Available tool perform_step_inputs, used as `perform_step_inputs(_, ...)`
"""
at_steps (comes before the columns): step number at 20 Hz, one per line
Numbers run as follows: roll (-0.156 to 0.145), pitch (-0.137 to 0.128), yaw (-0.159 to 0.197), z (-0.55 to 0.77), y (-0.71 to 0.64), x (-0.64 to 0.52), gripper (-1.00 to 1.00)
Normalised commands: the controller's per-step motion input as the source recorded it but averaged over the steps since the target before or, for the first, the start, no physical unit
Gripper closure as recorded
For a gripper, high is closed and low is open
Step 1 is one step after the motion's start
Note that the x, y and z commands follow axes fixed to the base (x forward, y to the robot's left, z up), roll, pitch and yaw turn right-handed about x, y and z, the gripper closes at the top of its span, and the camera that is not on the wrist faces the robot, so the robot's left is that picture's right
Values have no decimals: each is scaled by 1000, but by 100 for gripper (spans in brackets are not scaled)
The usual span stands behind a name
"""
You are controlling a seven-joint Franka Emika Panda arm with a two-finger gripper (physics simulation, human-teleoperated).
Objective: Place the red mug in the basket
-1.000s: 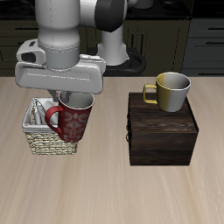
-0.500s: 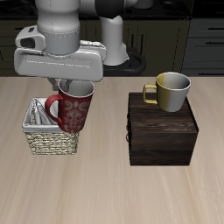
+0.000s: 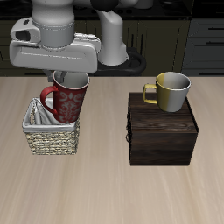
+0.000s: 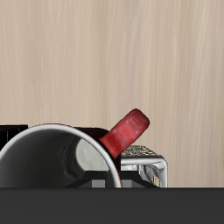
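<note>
The dark red mug (image 3: 66, 101) with its red loop handle and grey inside hangs in the air at the left of the exterior frame, tilted, right over the small tan woven wicker basket (image 3: 52, 138) with the pale cloth lining! The gripper (image 3: 70, 77) is clamped on the mug's rim. Over at the right, a grey mug with a yellow handle (image 3: 168, 91) sits atop the dark brown wooden box (image 3: 161, 133) on the light wooden table (image 3: 112, 188).

Gripper fingers partly hidden behind the arm's housing; red mug (image 3: 66, 98) covering part of the basket (image 3: 51, 138).
</note>
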Motion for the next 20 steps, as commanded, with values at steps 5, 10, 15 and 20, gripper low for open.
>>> perform_step_inputs(5, -6, -20, 14, 48, -44, -332, 100)
perform_step_inputs(10, -16, -19, -26, 105, -161, -341, 100)
perform_step_inputs(15, -31, -36, -1, 65, -167, -229, 100)
perform_step_inputs(20, -14, -21, -26, 33, -118, -107, 100)
